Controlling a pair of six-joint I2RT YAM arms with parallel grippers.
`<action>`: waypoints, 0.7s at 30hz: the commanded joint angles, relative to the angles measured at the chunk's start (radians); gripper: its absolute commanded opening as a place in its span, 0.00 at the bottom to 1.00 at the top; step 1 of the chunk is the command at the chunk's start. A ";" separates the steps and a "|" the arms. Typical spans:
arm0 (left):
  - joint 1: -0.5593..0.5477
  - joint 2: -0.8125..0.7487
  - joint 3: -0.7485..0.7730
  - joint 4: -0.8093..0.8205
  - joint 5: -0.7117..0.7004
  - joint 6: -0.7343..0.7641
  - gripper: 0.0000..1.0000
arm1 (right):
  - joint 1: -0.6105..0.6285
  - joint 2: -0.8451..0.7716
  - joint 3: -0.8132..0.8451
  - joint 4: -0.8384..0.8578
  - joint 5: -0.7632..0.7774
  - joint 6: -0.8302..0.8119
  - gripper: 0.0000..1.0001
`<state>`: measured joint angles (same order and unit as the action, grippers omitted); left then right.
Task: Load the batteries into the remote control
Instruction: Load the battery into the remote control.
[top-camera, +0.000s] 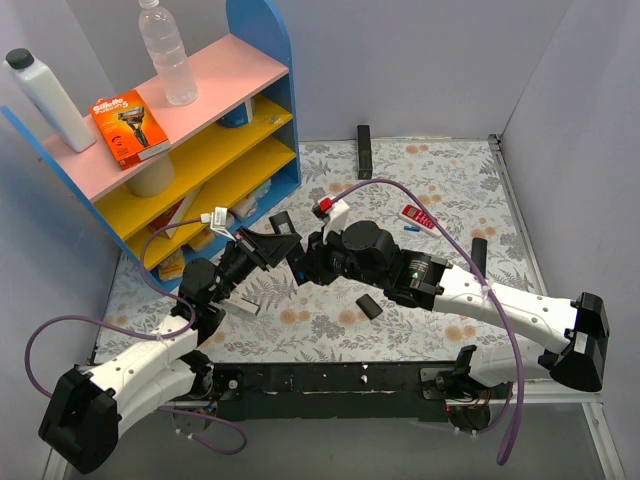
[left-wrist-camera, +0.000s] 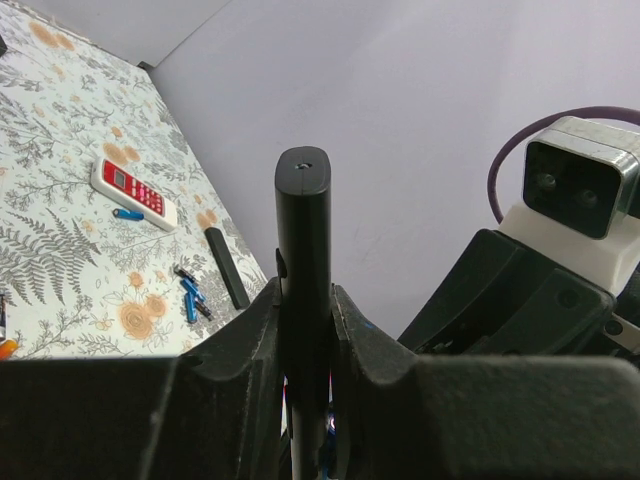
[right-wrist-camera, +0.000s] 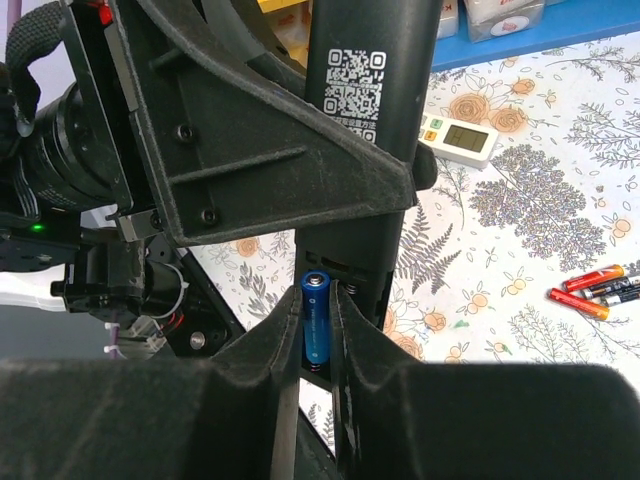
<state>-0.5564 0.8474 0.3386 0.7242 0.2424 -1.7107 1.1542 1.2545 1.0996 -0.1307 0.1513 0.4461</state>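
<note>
Here the left gripper (left-wrist-camera: 303, 305) is clamped on the black remote (left-wrist-camera: 303, 200), upright above the table (top-camera: 440, 175) middle. The right gripper (right-wrist-camera: 318, 303) pinches a blue battery (right-wrist-camera: 316, 330) at its open back compartment. Spare batteries (left-wrist-camera: 188, 297) lie right.

My right fingers (right-wrist-camera: 270, 360) flank the blue battery's (right-wrist-camera: 316, 318) lower end. The remote control (right-wrist-camera: 385, 60) runs off that view's top edge.
</note>
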 joint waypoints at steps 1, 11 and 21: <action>-0.007 -0.002 -0.001 0.129 0.012 -0.064 0.00 | 0.007 0.020 0.043 -0.040 0.030 -0.001 0.23; -0.010 0.018 -0.021 0.164 0.021 -0.093 0.00 | 0.007 0.019 0.065 -0.063 0.068 -0.003 0.36; -0.010 0.018 -0.047 0.179 0.012 -0.118 0.00 | 0.009 0.011 0.092 -0.107 0.109 -0.012 0.43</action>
<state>-0.5579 0.8806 0.2993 0.8326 0.2409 -1.7977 1.1698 1.2613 1.1431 -0.1913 0.1776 0.4496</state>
